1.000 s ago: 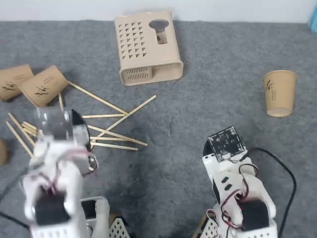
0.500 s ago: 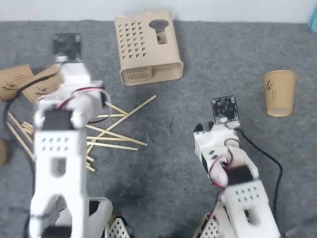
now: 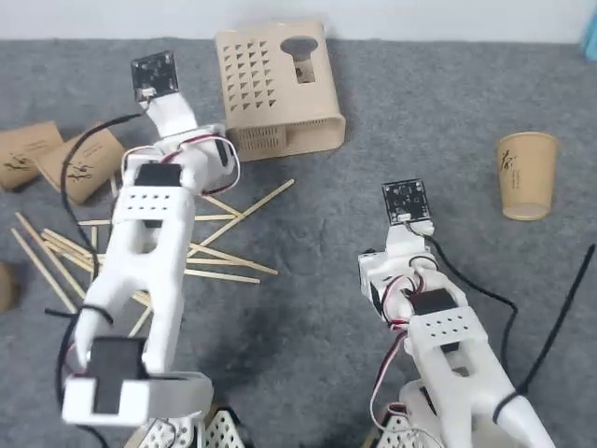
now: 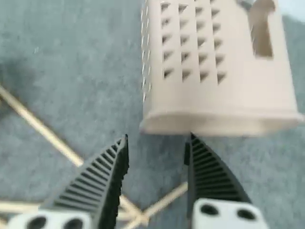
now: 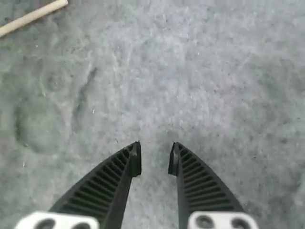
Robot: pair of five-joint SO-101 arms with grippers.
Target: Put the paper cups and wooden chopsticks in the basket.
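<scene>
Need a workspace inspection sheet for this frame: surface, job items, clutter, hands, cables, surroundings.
Surface: grey carpet, no spills seen.
Job's things: basket lies tipped over at the far side, a perforated wall facing up. Left cups, two of them, lie at the far left. Right cup sits alone. Chopsticks are scattered at left, some under the left arm.
Clutter: brown item at the left edge, too cut off to identify.
Hands: left hand open, empty, just short of the basket. Right hand open, empty, over bare carpet.
Cables: black cable loops beside the right arm.
Surroundings: white wall behind, blue object at the corner.
</scene>
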